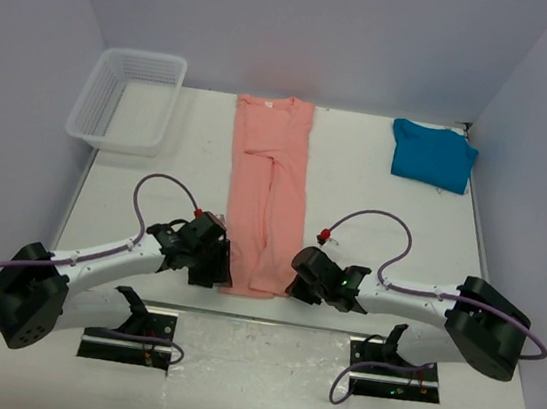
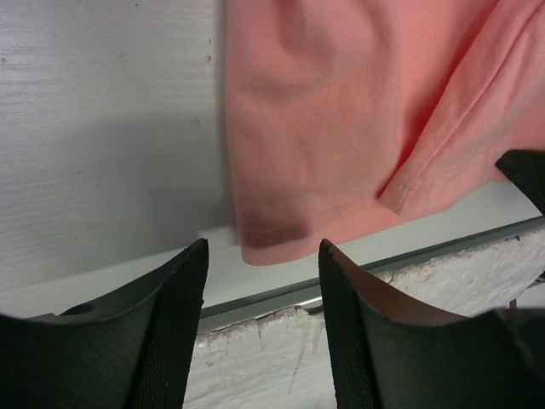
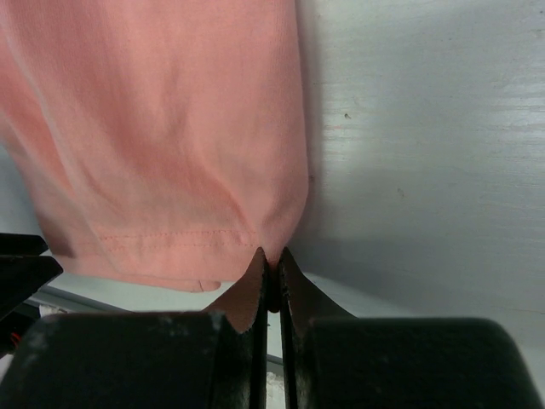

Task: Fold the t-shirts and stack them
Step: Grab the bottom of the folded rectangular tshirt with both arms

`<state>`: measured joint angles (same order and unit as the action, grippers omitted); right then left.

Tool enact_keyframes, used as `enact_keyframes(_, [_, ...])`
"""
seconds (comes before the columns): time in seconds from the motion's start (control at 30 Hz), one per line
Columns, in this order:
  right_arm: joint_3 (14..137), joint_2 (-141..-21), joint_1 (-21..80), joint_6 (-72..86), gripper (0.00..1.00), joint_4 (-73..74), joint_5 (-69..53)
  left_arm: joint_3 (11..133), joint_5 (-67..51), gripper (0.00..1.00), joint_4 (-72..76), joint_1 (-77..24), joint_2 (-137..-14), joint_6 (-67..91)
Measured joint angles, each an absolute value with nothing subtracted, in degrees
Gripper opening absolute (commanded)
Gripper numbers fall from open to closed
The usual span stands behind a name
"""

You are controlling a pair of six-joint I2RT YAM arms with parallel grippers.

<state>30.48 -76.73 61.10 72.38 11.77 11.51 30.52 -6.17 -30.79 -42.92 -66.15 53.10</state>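
Right wrist shows your right pincer (image 3: 271,256) pinching a hem corner of the pink shirt (image 3: 153,128), your left pincer (image 2: 264,247) spread just short of the other.

From above, the pink shirt's (image 1: 268,194) near corners hide under the left claw (image 1: 216,270) and right claw (image 1: 298,283). Up close, the shirt runs off the top edge. The blue shirt (image 1: 431,155) is too small to see its sleeves.

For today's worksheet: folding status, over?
Left gripper open at salmon-pink t-shirt hem. Right gripper shut on its other corner. Teal-blue t-shirt folded, far right. No obstruction.
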Motion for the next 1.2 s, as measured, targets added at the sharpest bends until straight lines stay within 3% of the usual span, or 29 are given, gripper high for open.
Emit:
enact_keyframes(0.23, [29.7, -76.1, 61.1, 72.7, 0.00, 11.3, 11.5, 29.3, -6.9, 0.48, -28.6, -43.9, -67.7, 54.5])
enact_keyframes(0.43, [29.6, -76.0, 61.1, 72.7, 0.00, 11.2, 11.5, 28.9, -8.2, 0.35, -25.6, -44.1, -69.4, 55.7])
enact_keyframes(0.53, [29.6, -76.0, 61.1, 72.7, 0.00, 11.2, 11.5, 28.3, -8.5, 0.20, -24.1, -44.3, -69.7, 56.3])
enact_keyframes(0.6, [29.6, -76.0, 61.1, 72.7, 0.00, 11.2, 11.5, 27.8, -8.8, 0.03, -23.4, -44.3, -69.8, 56.6])
enact_keyframes(0.63, [29.6, -76.0, 61.1, 72.7, 0.00, 11.2, 11.5, 27.5, -8.8, 0.00, -23.0, -44.3, -69.8, 56.6])
enact_keyframes(1.2, [30.8, -75.7, 61.9, 77.0, 0.00, 16.4, 15.0, 26.3, -6.1, 0.00, -28.8, -44.4, -60.8, 59.0])
